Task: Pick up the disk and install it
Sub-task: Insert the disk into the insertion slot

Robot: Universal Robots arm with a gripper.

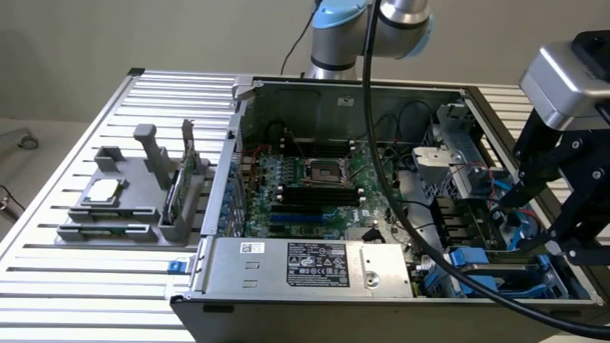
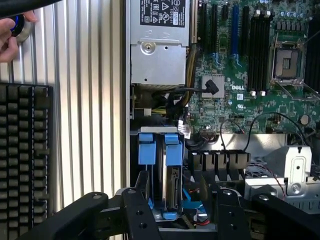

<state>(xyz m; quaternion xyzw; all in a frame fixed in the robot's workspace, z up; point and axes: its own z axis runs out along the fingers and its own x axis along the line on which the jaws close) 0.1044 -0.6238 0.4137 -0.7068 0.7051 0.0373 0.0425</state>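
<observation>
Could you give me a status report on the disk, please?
Gripper open above drive bay. Silver-grey metal disk in blue plastic carrier on edge inside, not held. Black cables nearby, none across it.

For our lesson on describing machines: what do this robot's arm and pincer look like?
The arm has rounded silver-grey joints with a light-blue cap. A thick black cable trails from it. The pincer is black, built of jointed bars with round bolts, with a silver-grey boxy housing at its base.

The black gripper (image 2: 181, 190) is open above the flat silver-grey metal disk (image 2: 171, 175) in a bright blue plastic carrier. Beyond the jaws: green circuit board (image 2: 240, 85), ribbed silver metal table (image 2: 85, 100).
</observation>
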